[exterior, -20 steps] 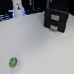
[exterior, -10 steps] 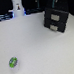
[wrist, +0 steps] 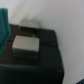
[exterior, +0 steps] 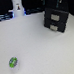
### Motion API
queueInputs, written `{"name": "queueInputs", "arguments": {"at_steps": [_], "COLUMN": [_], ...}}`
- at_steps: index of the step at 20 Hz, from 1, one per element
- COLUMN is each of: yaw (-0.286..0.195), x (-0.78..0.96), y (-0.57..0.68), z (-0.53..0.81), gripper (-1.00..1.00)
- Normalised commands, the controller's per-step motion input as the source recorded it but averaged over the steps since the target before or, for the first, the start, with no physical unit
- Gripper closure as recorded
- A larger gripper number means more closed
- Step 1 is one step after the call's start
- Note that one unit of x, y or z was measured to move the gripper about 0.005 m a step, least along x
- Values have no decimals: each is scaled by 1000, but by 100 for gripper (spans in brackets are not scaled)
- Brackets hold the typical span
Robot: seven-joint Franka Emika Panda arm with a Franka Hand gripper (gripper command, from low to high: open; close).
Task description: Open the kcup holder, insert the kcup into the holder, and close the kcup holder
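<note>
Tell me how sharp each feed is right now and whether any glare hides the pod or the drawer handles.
Exterior view: soft and low-detail, table evenly lit, no glare on the kcup; the kcup holder reads dark, handles still distinguishable. Wrist view: close and blurred, the holder's handles visible but edges smeared, no glare.

No text, label, brand, number or sign can be read in either view. The kcup holder (exterior: 56, 18) shows only two pale, blank handles on its black front, and in the wrist view (wrist: 27, 44) these are blurred and unmarked. The kcup (exterior: 13, 62) has a green top too small and blurred to show any readable print.
</note>
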Motion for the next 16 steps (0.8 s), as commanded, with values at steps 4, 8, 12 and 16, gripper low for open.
{"name": "queueInputs", "arguments": {"at_steps": [4, 8, 12, 16], "yaw": [-135, -115, -71, -63], "x": [-280, -178, -108, -103], "y": [647, 534, 401, 333], "z": [-223, -318, -375, -396], "gripper": [-100, -100, -100, -100]}}
